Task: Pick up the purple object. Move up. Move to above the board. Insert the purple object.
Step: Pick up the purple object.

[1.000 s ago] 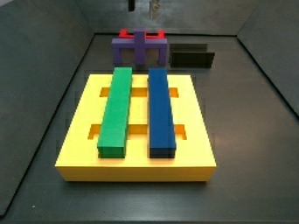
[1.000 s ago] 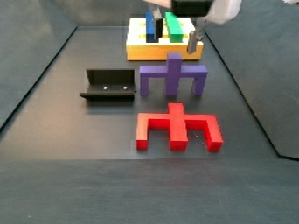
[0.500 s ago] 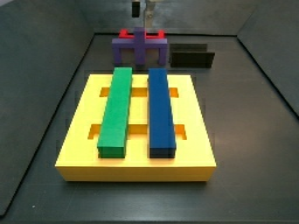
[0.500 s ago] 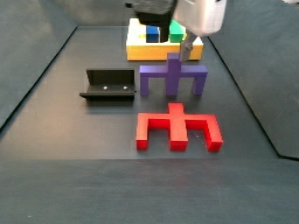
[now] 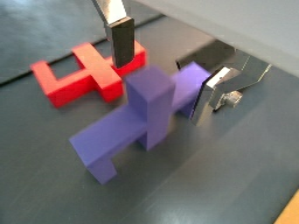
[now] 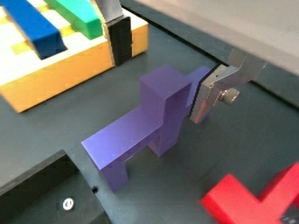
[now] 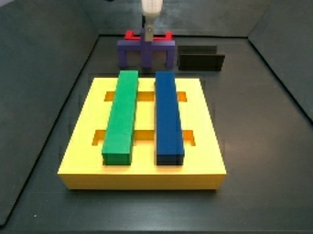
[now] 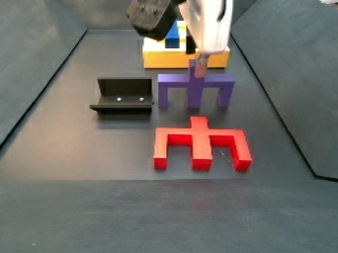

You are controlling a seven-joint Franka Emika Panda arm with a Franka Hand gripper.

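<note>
The purple object (image 8: 196,87) stands on the dark floor between the board and the red piece; it also shows in a side view (image 7: 145,52) and in both wrist views (image 5: 140,118) (image 6: 146,131). My gripper (image 8: 199,59) is low over it and open. Its jaws straddle the purple object's raised middle part in both wrist views (image 5: 163,66) (image 6: 163,66). One finger (image 5: 214,90) is close beside the purple object; the other finger (image 5: 118,39) stands apart from it. The yellow board (image 7: 86,137) bears a green bar (image 7: 120,114) and a blue bar (image 7: 167,114).
A red notched piece (image 8: 199,144) lies on the floor beyond the purple object from the board; it also shows in a wrist view (image 5: 73,74). The dark fixture (image 8: 122,96) stands beside the purple object. Grey walls enclose the floor.
My gripper has come down onto the purple object, with the jaws now on either side of it. The pieces have not moved.
</note>
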